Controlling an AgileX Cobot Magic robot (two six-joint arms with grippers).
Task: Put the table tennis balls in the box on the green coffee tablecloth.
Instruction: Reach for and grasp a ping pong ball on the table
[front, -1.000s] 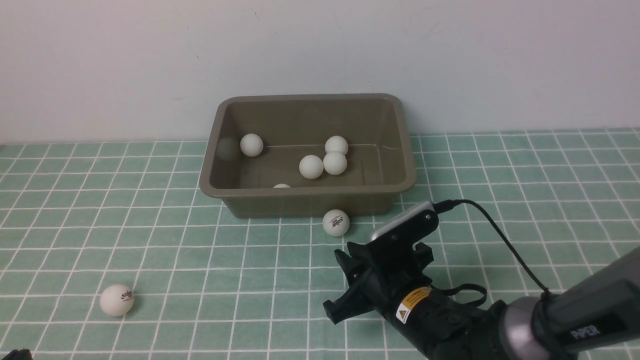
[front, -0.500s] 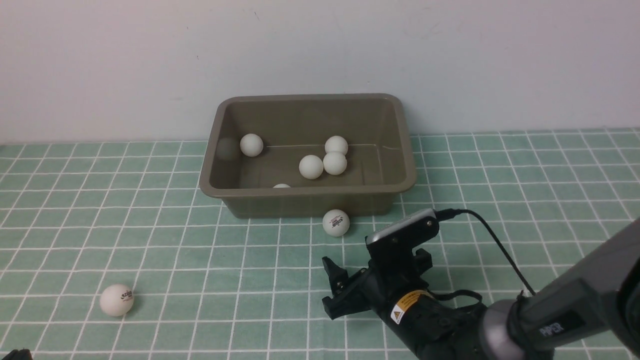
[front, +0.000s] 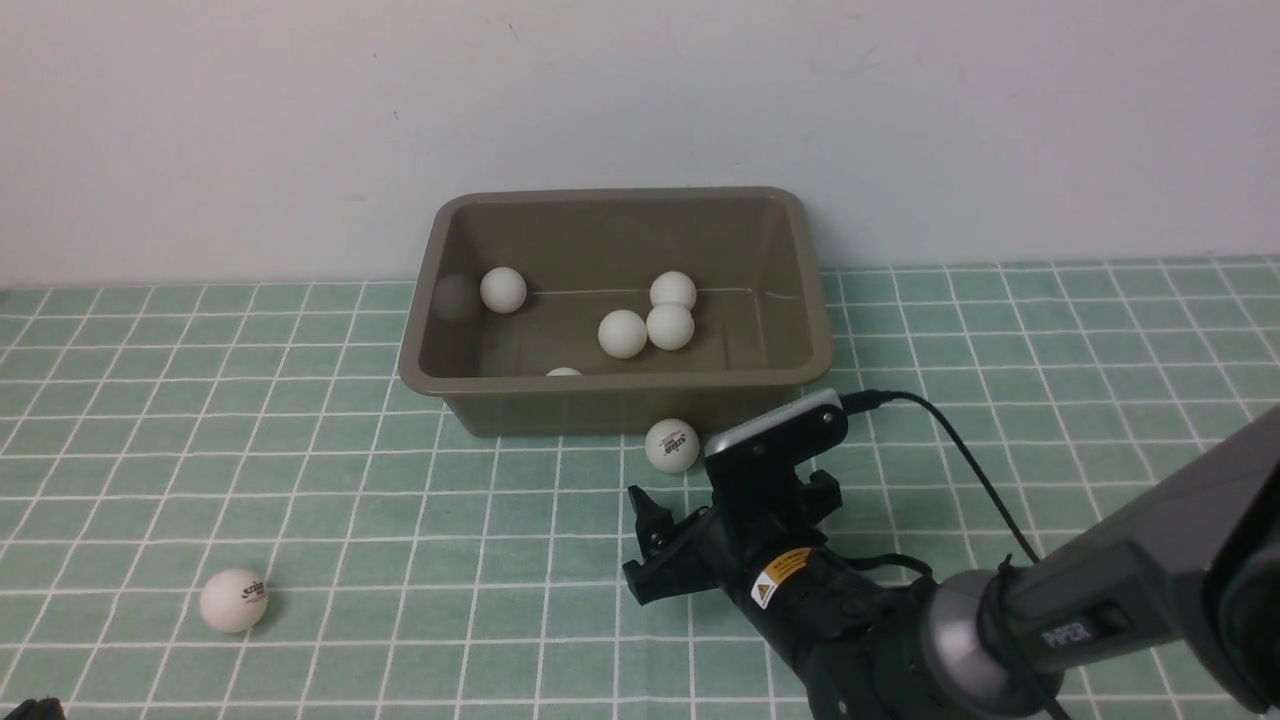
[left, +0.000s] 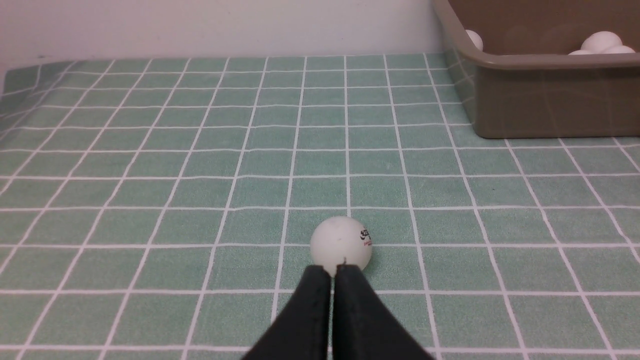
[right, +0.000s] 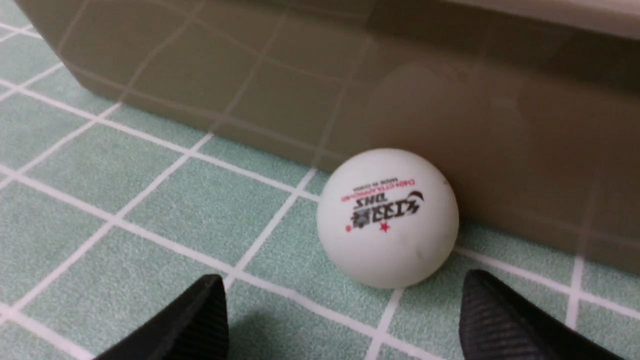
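Spread wide, right gripper (front: 645, 552) just short of a ball (front: 671, 445) against the near wall of the box (front: 620, 408); left gripper (left: 332, 272) pinched shut just behind a second ball (left: 341, 244) on the green coffee tablecloth (front: 400, 520); five more balls (front: 622, 333) inside

I count seven table tennis balls (front: 622, 333): five inside the one box (front: 520, 410), one ball (front: 671, 445) just beside its near wall, another ball (front: 233, 600) well apart.

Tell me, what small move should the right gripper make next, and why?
Probably ease the right gripper forward until its open jaws straddle the ball beside the box wall: the ball lies just ahead, not yet between them.
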